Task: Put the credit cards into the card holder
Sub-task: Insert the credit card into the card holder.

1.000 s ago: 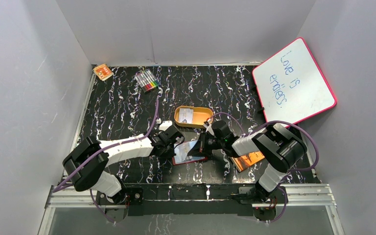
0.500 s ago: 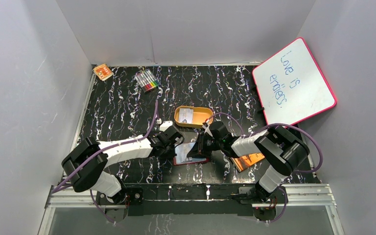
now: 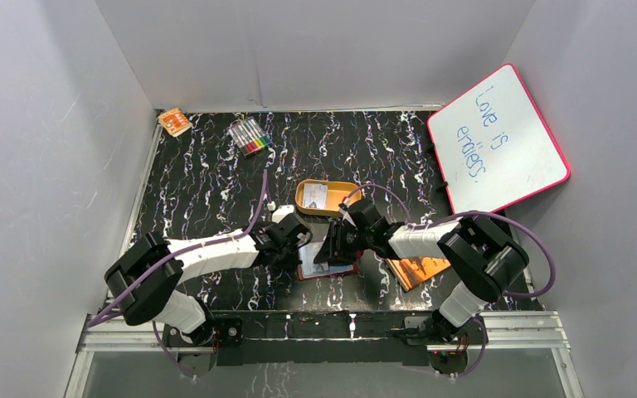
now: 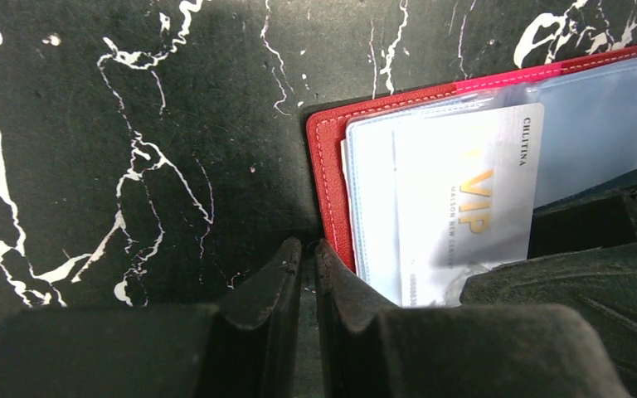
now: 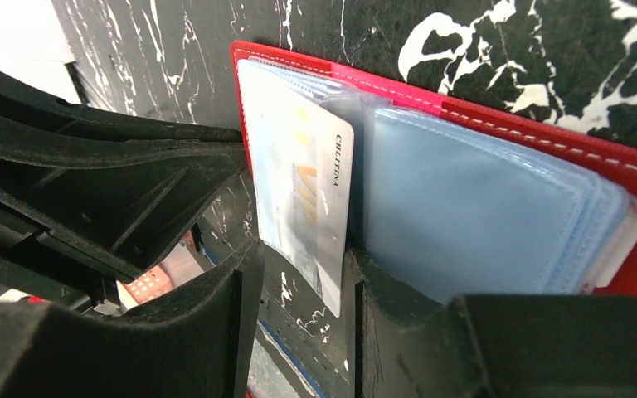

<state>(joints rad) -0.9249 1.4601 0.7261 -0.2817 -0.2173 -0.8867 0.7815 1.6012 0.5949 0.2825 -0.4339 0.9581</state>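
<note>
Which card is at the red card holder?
The card marked VIP, lying on the open card holder; the other pale card lies in the orange tin.

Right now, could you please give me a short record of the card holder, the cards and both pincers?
card holder: lying open, pockets up
VIP card: partly inside a pocket
left pincer: shut, at the holder's red edge
right pincer: open, jaws either side of the VIP card
orange tin: open, second card inside
</note>
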